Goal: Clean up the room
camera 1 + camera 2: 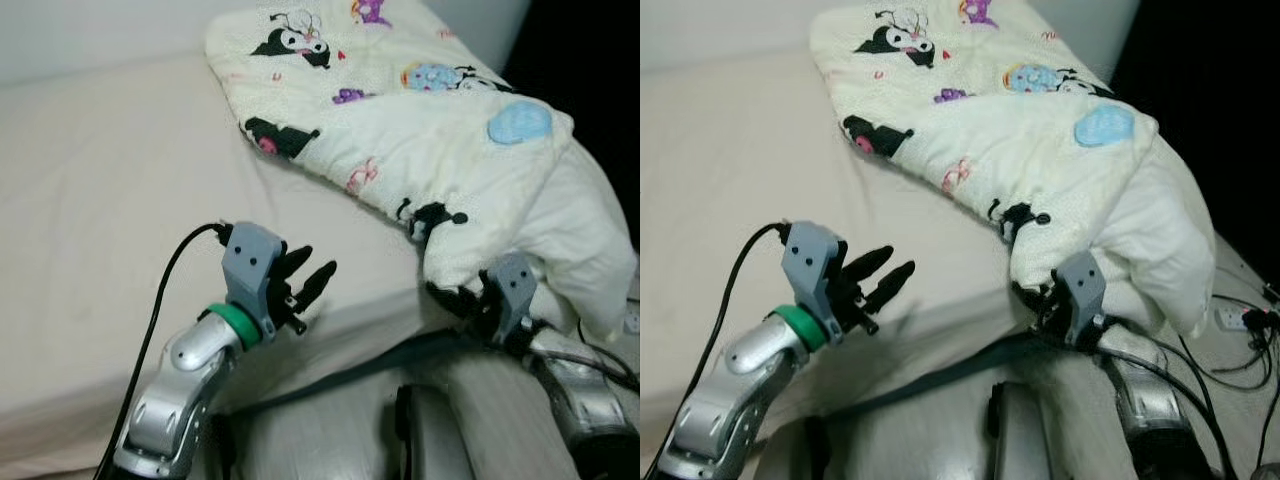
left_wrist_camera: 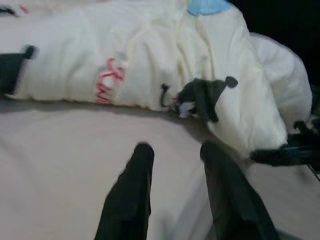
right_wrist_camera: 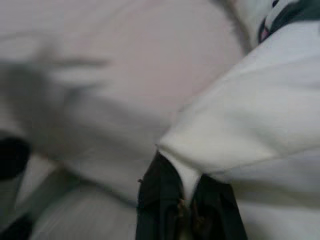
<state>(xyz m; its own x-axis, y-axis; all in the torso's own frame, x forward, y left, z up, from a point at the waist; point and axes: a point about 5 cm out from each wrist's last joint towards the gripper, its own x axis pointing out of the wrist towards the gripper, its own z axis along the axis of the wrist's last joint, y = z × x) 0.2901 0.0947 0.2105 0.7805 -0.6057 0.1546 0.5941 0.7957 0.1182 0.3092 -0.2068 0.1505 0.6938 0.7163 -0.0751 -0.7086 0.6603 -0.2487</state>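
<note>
A cream cartoon-print comforter point(image 1: 430, 130) lies bunched across the far right part of the bed point(image 1: 110, 230), its lower corner drooping over the bed's near edge. The right pincer point(image 1: 468, 300) is clenched on that corner, a fold of cream fabric pinched between its black fingers point(image 3: 165, 200). The left pincer point(image 1: 305, 285) hovers over the bare beige sheet near the bed's edge, fingers point(image 2: 131, 195) parted and holding nothing, well apart from the comforter.

Head stereo pair looks down at bed point(image 1: 90, 200); both wrist cameras sit close, sharing the quilt point(image 2: 150, 60).
</note>
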